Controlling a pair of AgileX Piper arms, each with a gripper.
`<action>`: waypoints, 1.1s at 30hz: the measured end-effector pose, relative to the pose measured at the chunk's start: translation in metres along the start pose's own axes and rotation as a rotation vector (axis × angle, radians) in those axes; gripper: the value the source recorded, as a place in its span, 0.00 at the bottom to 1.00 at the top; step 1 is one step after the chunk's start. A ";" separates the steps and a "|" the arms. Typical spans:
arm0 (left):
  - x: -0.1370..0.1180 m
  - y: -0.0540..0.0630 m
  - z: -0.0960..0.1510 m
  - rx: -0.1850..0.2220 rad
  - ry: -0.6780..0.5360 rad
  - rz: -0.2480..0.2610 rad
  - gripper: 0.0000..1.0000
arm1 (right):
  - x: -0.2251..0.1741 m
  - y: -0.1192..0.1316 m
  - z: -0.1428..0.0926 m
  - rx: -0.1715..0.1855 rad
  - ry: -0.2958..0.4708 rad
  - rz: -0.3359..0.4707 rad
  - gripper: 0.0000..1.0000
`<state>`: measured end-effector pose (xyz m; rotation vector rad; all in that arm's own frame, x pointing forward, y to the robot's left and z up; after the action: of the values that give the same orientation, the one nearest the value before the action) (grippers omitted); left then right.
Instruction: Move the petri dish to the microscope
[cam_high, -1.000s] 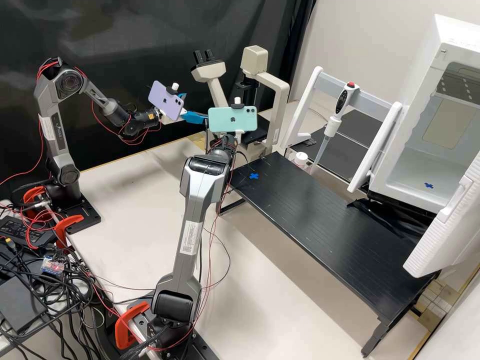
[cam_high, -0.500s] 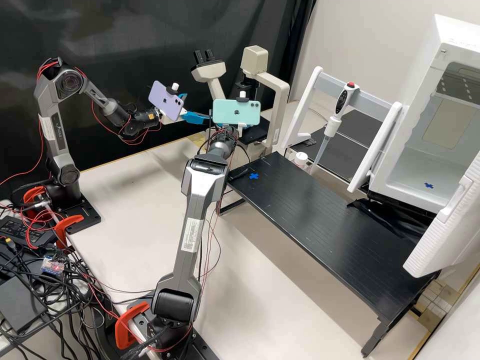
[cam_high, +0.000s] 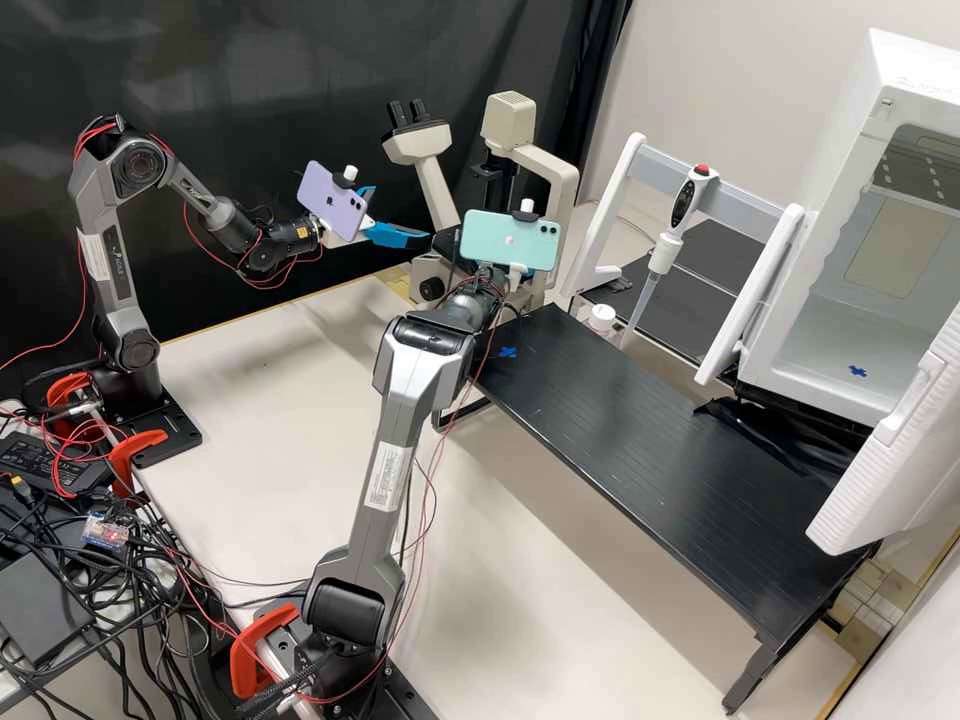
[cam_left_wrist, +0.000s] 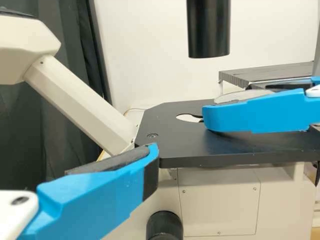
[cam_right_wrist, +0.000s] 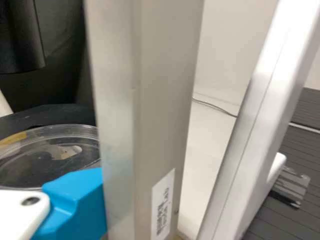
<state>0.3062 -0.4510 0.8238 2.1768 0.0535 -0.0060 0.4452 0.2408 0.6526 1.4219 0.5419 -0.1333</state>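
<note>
Well, the dish (cam_right_wrist: 50, 155) is at left of the right wrist view, just beside the right gripper (cam_right_wrist: 72, 207); whether that gripper pinches it, I cannot tell. High view has the left gripper (cam_high: 403, 215) spread at upper left, near the microscope (cam_high: 434, 192). Left wrist view has the dish over the stage (cam_left_wrist: 172, 142), right of centre, partly behind blue plastic; right wrist view has a pillar (cam_right_wrist: 150, 100) across its middle.

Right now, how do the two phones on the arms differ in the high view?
Lilac phone tilts steeply; mint phone sits nearer level. Lilac shows against the dark curtain; mint hides part of the microscope. Shared: backs showing, white-knobbed clamps.
</note>
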 end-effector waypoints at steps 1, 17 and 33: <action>0.000 0.000 0.000 0.000 0.000 0.000 1.00 | 0.000 0.000 0.000 -0.014 -0.001 0.001 0.00; 0.000 0.000 0.000 0.000 0.000 0.000 1.00 | 0.001 0.004 -0.012 -0.039 -0.003 0.006 0.00; 0.000 0.000 0.000 0.000 0.000 0.000 1.00 | 0.002 0.003 -0.033 0.001 0.018 -0.019 0.00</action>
<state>0.3062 -0.4510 0.8238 2.1768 0.0535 -0.0060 0.4386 0.2738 0.6526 1.4200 0.5702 -0.1362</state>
